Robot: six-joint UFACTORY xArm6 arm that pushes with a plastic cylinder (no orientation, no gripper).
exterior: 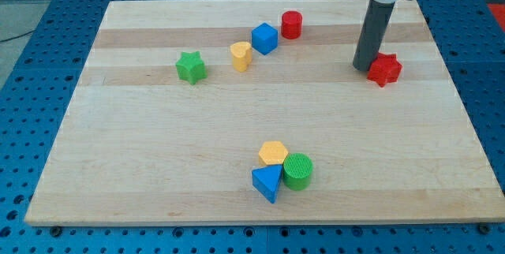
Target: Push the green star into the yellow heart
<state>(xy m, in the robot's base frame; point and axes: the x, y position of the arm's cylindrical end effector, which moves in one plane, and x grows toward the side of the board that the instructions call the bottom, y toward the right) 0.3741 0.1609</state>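
Observation:
The green star (190, 67) lies on the wooden board at the view's upper left. The yellow heart (241, 55) stands a short way to its right, with a gap between them. My tip (362, 68) is the lower end of the dark rod at the view's upper right, far to the right of both. It sits right beside the left side of a red star (385, 69).
A blue cube (264, 38) sits just right of the yellow heart, and a red cylinder (292, 24) beyond it. Near the view's bottom centre a yellow hexagon (273, 154), a green cylinder (298, 170) and a blue triangle (267, 182) cluster together.

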